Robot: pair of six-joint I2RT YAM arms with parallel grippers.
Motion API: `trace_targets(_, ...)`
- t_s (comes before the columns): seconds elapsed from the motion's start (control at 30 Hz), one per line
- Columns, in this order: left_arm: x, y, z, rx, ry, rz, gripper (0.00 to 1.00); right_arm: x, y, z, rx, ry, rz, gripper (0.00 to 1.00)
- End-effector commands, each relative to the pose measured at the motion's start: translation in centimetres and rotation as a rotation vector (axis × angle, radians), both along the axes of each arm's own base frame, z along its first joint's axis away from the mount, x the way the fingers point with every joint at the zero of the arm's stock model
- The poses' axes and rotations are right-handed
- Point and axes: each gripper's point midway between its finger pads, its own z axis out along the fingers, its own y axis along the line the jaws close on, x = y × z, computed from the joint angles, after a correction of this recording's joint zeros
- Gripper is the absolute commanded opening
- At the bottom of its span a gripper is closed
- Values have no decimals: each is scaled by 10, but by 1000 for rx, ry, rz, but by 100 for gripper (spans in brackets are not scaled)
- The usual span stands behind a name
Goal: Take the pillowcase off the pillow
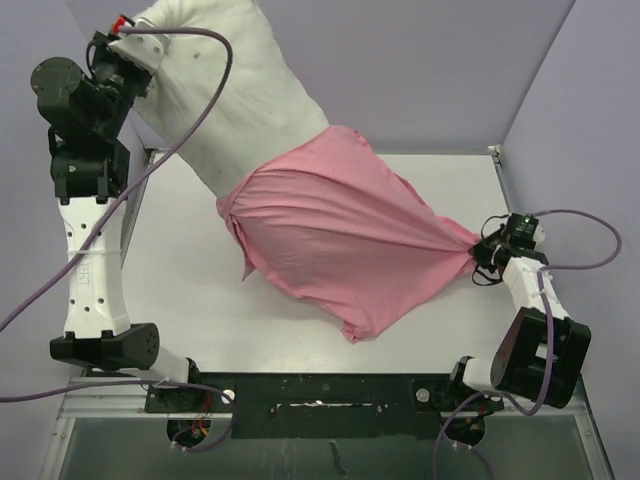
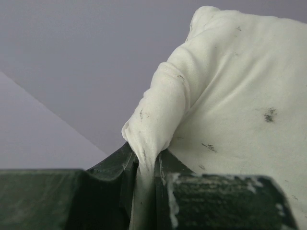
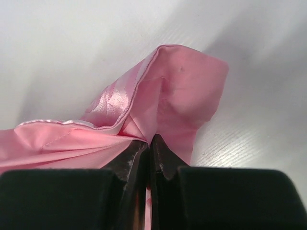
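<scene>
The off-white pillow (image 1: 240,95) is lifted at the far left, its upper half bare. My left gripper (image 1: 128,40) is shut on its top corner; the left wrist view shows the pinched pillow corner (image 2: 153,124) between the jaws at my left gripper (image 2: 146,165). The pink satin pillowcase (image 1: 340,240) still wraps the pillow's lower end and stretches taut to the right. My right gripper (image 1: 482,250) is shut on the pillowcase's corner, low over the table; in the right wrist view the pink fabric (image 3: 163,96) bunches at my right gripper (image 3: 149,141).
The white table (image 1: 180,300) lies under the pillowcase. Purple walls (image 1: 580,100) stand at the back and right. Purple cables (image 1: 200,90) loop from both arms. The black mounting bar (image 1: 320,395) runs along the near edge.
</scene>
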Motion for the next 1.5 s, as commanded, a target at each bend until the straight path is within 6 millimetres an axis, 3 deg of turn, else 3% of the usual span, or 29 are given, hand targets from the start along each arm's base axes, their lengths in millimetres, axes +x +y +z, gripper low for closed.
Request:
trace_targets(0.0, -86, 66, 146, -30, -518, 210, 0, -12, -33, 17, 17, -40, -125, 0)
trace_targets(0.1, -99, 98, 160, -78, -574, 276, 0, -22, -51, 21, 26, -35, -202, 0)
trace_targets(0.33, -122, 151, 171, -180, -667, 377, 0, -30, -58, 14, 16, -17, -248, 0)
trace_targets(0.53, -123, 160, 164, -308, -664, 360, 0, -31, -59, 16, 1, -26, -248, 0)
trace_targets(0.6, -109, 143, 145, -386, -541, 238, 0, -17, -50, 23, -11, -75, -181, 0)
trace_targets(0.63, -98, 127, 129, -410, -456, 157, 0, -8, -42, 29, -60, -88, -122, 5)
trace_targets(0.73, -69, 61, 78, -458, -210, -72, 0, 19, 3, 55, -295, -93, 118, 25)
trace_targets(0.8, -52, 15, 38, -421, -69, -153, 0, 26, 31, 65, -382, -112, 216, 39)
trace_targets(0.93, -46, -38, -7, -351, 41, -207, 0, 23, 71, 69, -488, -131, 349, 53)
trace_targets(1.07, -42, -44, -21, -339, 66, -199, 0, 10, 102, 77, -645, -133, 475, 64)
trace_targets(1.13, -39, -42, -25, -331, 68, -181, 0, 4, 135, 86, -701, -195, 578, 66)
trace_targets(1.3, -32, -35, -35, -296, 69, -134, 0, -31, 275, 100, -717, -464, 999, 70)
trace_targets(1.47, -30, -28, -40, -275, 64, -91, 0, -95, 401, 68, -713, -568, 1377, 77)
